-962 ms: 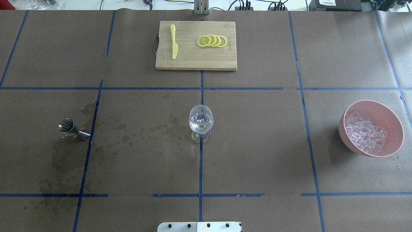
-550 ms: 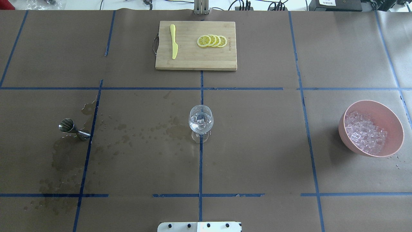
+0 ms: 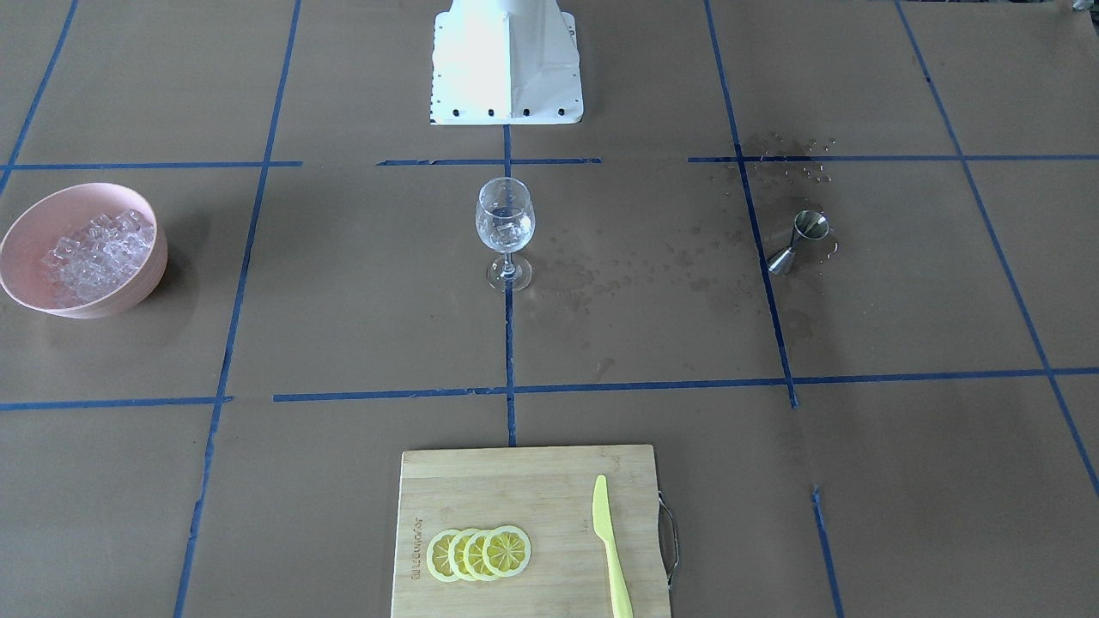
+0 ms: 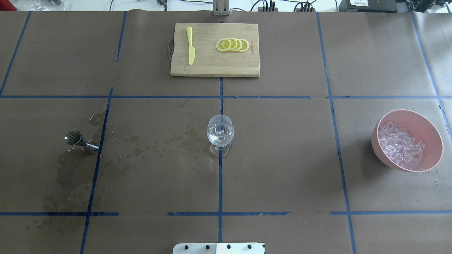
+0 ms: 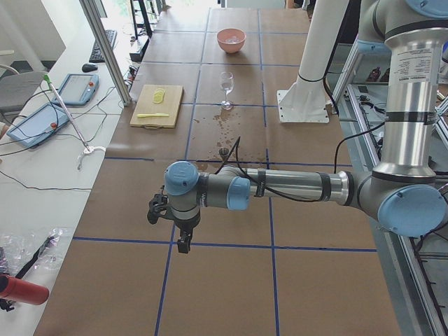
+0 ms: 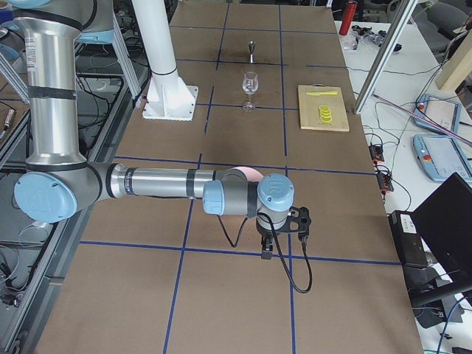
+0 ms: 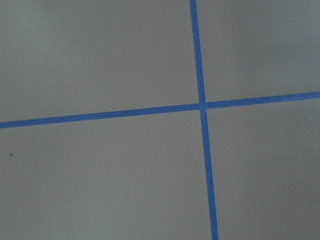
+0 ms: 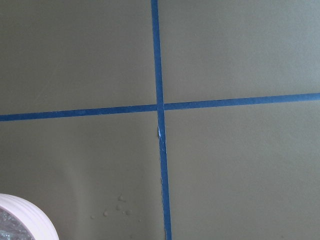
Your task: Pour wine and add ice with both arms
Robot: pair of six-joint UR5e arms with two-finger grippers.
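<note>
The left gripper [image 5: 183, 245] is hanging far out on the left, pointing down at the table [image 4: 282, 158]; I cannot tell whether its fingers are wide or narrow. A metal measuring cup [image 4: 78, 140] is sitting beside wet stains [image 4: 141, 150]. In the middle, a wine glass [image 4: 220, 141] is standing upright with a few cubes of ice [image 4: 220, 132] inside. Most of the ice is lying heaped in the pink bowl [image 4: 433, 135] on the right. The right gripper [image 6: 267, 254] is hanging near that bowl, and I cannot tell its opening either.
</note>
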